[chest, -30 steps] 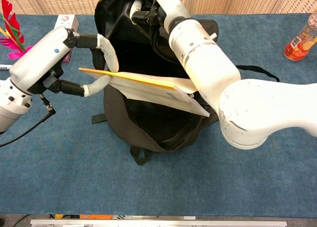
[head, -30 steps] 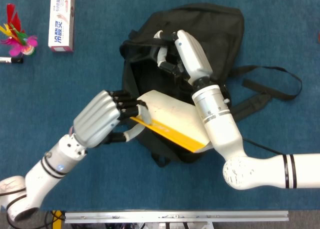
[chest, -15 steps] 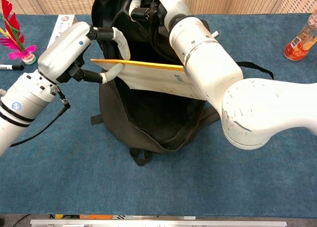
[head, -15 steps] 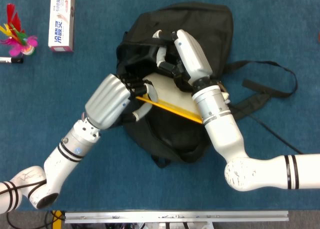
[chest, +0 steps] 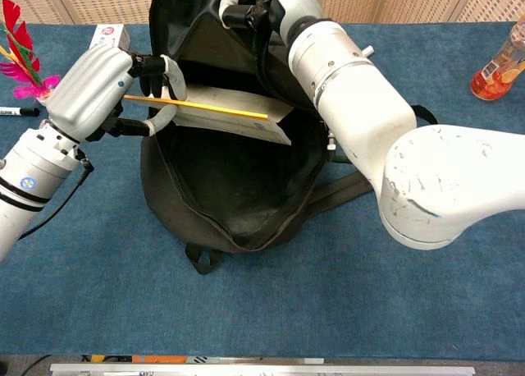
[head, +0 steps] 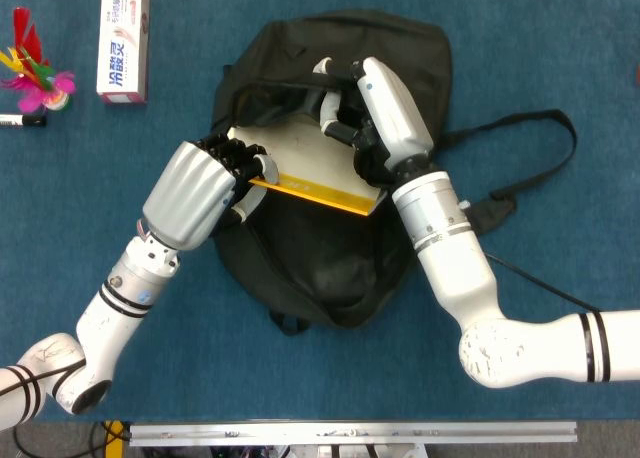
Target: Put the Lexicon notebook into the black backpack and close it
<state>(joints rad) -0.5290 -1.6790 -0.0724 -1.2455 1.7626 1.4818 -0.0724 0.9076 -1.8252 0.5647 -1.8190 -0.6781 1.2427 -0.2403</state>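
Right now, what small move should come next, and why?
Probably tip the notebook down into the backpack. The left hand holds it nearly level across the mouth, which the right hand holds open by its rim.

Head view straight down, chest view lower and oblique, both on the black backpack (head: 340,268) (chest: 221,204).

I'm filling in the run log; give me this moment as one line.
stage: inserting | left hand: holds notebook at backpack mouth | right hand: holds mouth open | zip: open
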